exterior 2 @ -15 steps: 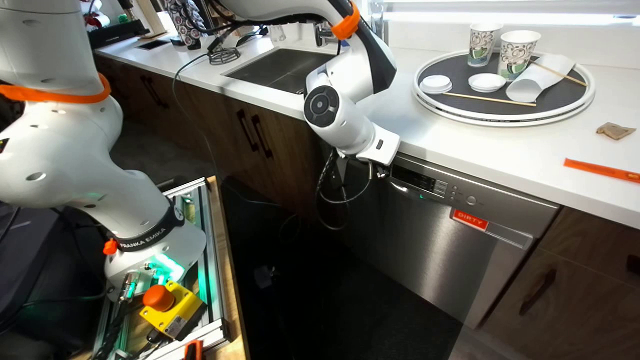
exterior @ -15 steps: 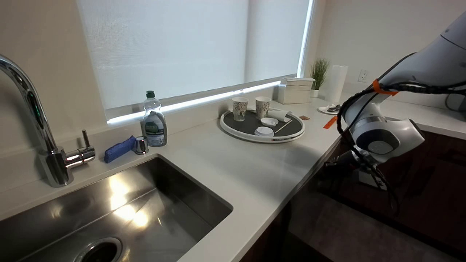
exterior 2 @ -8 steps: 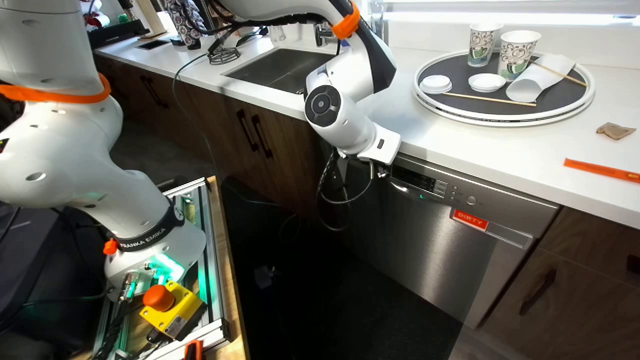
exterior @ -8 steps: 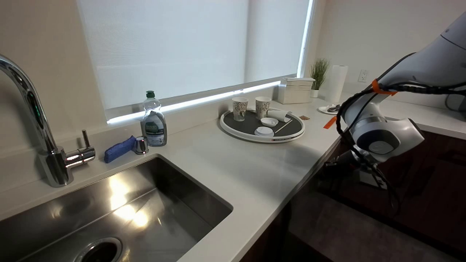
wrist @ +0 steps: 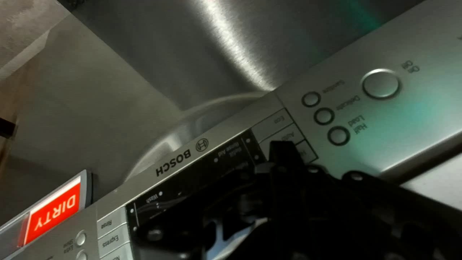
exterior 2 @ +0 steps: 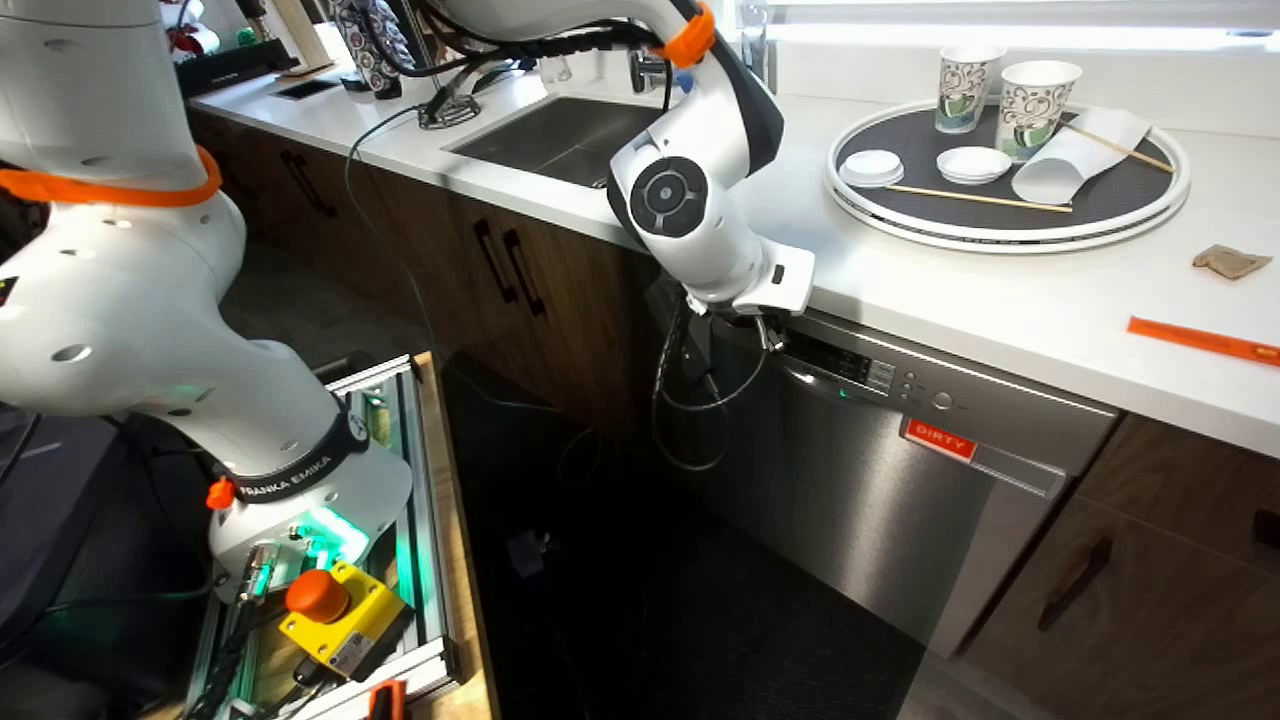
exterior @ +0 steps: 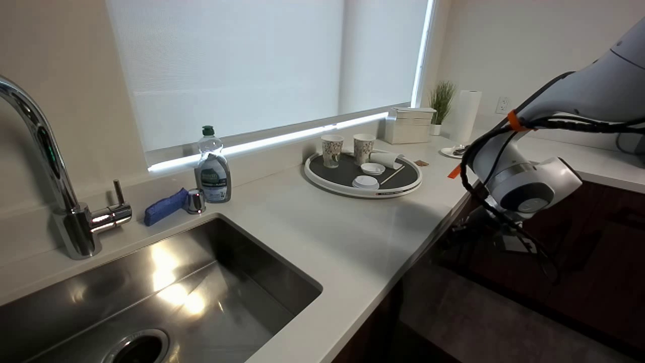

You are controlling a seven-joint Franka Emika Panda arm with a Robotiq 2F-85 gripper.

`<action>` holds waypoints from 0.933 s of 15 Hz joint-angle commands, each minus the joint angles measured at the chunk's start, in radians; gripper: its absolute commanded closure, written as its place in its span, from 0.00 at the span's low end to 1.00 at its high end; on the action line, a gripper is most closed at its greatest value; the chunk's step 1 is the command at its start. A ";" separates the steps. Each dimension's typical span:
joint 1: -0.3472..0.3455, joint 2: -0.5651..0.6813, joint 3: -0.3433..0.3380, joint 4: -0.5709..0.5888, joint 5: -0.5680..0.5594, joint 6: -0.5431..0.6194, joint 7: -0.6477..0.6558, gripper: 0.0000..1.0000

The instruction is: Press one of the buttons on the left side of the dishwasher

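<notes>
Bosch dishwasher point(exterior 2: 860, 480) sat under counter point(exterior 2: 1080, 310), red DIRTY sign point(exterior 2: 940, 440) on front. In wrist view, had my fingers point(wrist: 284, 153) together, tips in front of Auto button point(wrist: 288, 134), hiding part of it; I couldn't tell whether they touched. Eco button point(wrist: 272, 121) showed just beside. Round tray point(exterior 2: 990, 216) on counter carried two upright paper cups point(exterior 2: 1035, 110).
</notes>
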 commanded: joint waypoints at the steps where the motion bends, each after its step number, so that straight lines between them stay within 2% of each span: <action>1: 0.019 0.020 -0.010 -0.002 -0.146 0.017 0.071 1.00; 7: 0.041 0.005 -0.044 -0.044 -0.388 0.010 0.140 1.00; 14: 0.114 -0.030 -0.124 -0.105 -0.635 0.021 0.221 1.00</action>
